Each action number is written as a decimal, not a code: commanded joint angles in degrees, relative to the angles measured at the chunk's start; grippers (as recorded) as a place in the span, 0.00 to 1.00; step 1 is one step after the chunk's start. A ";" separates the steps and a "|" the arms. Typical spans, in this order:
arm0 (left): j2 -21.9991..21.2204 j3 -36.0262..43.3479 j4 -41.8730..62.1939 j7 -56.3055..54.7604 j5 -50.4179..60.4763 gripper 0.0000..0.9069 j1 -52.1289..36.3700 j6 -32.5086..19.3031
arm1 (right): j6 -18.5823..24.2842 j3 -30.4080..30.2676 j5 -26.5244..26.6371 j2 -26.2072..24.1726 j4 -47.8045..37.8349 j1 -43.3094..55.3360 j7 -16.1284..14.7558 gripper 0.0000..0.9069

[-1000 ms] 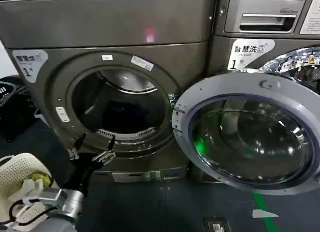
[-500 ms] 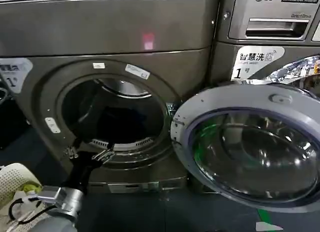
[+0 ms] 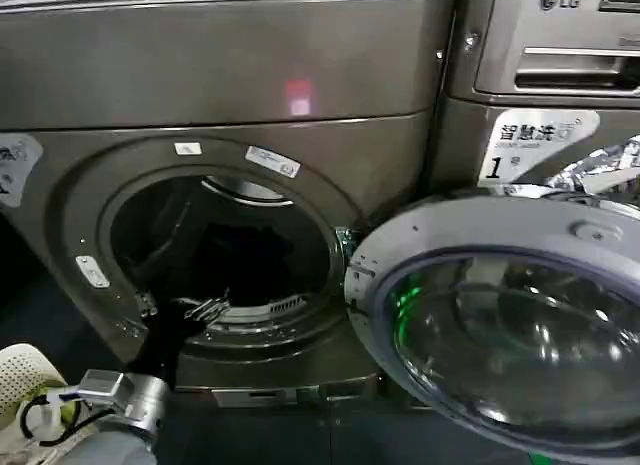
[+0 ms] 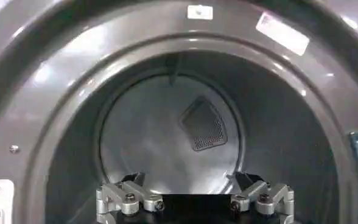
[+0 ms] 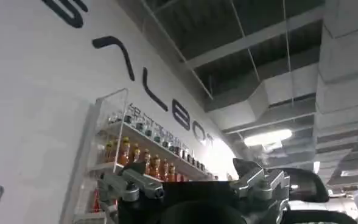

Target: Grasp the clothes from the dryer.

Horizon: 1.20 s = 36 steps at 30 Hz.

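Note:
The bronze-grey dryer [image 3: 230,65] fills the head view, its round porthole [image 3: 95,200] open. Dark clothes [image 3: 238,257] lie low inside the drum, hard to make out in the shadow. My left gripper [image 3: 178,305] is at the porthole's lower rim, open, with nothing between its fingers. In the left wrist view the left gripper [image 4: 194,193] faces the drum's shiny back wall and its mesh vent [image 4: 203,125]. My right gripper [image 5: 194,179] is parked pointing up at a wall and ceiling, open and holding nothing.
The grey-rimmed glass door [image 3: 500,325] is swung open to the right, in front of the LG machine [image 3: 540,55]. A white mesh basket [image 3: 22,370] stands at the lower left beside my left arm.
My left gripper has moved forward and up from in front of the dryer to the porthole's lower rim. The head view has drawn closer to the dryer.

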 commanded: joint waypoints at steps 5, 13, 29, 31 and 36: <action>-0.04 -0.01 -0.02 -0.01 0.01 1.00 0.14 -0.11 | 0.10 0.27 0.18 0.34 0.37 -0.10 -0.11 1.00; -0.04 -0.03 0.95 0.02 -0.21 1.00 -0.85 -0.15 | -0.08 0.57 0.09 0.57 0.79 -0.04 0.23 1.00; 1.63 2.40 31.25 -0.29 -2.14 1.00 -26.93 -3.41 | -1.44 5.66 -1.79 0.90 0.28 -3.05 1.32 1.00; 2.08 2.94 36.77 -0.23 -2.15 1.00 -32.10 -3.43 | -1.48 6.09 -1.76 0.99 0.28 -3.28 1.06 1.00; 4.07 4.86 47.95 1.02 -2.07 1.00 -42.57 -3.17 | -1.43 6.77 -1.52 0.95 0.27 -3.54 0.88 1.00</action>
